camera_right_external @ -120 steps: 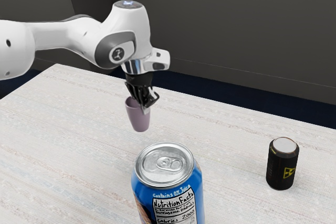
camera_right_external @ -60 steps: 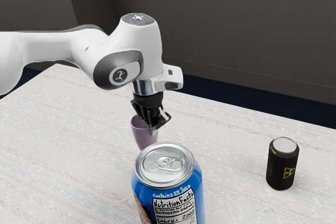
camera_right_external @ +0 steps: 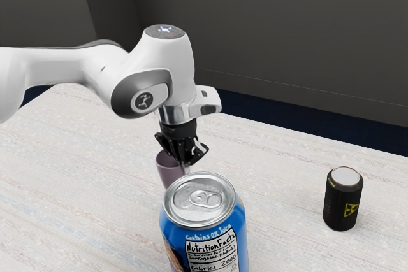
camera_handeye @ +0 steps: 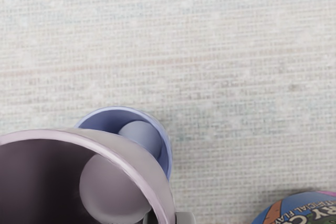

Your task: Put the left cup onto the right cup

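Mauve cup [camera_right_external: 167, 169] hangs from the black gripper [camera_right_external: 183, 151], whose fingers are pinched on one side of its rim. In the wrist view it hovers just above, and slightly off-centre from, a pale blue cup [camera_handeye: 137, 129] standing on the table [camera_right_external: 76, 176]. It looks light, rigid and smooth, so a rim pinch suits it, though it could slip. A blue soda can [camera_right_external: 204, 227] reads "Nutrition Facts". A small black can [camera_right_external: 342, 199] carries a yellow hazard symbol.

The arm [camera_right_external: 76, 71] reaches in from the exterior view's left, its gripper [camera_right_external: 183, 156] pointing down, pinching the mauve cup [camera_right_external: 166, 171].
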### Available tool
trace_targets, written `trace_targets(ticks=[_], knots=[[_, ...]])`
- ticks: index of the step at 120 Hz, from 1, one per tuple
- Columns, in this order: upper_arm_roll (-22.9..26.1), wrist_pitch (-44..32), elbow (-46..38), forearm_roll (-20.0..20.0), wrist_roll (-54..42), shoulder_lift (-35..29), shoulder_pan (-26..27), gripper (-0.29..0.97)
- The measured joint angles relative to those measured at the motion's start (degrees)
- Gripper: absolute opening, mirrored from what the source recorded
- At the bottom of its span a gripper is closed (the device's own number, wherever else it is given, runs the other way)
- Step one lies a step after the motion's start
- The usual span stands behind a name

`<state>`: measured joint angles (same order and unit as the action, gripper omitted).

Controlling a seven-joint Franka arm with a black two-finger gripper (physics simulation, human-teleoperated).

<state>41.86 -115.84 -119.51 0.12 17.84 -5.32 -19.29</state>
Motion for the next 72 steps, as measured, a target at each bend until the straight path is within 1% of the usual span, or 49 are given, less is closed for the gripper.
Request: trace_targets(ticks=[72], knots=[[-0.6, -3.0, 0.0, 1.0, 4.3, 4.4, -0.3, -0.10]])
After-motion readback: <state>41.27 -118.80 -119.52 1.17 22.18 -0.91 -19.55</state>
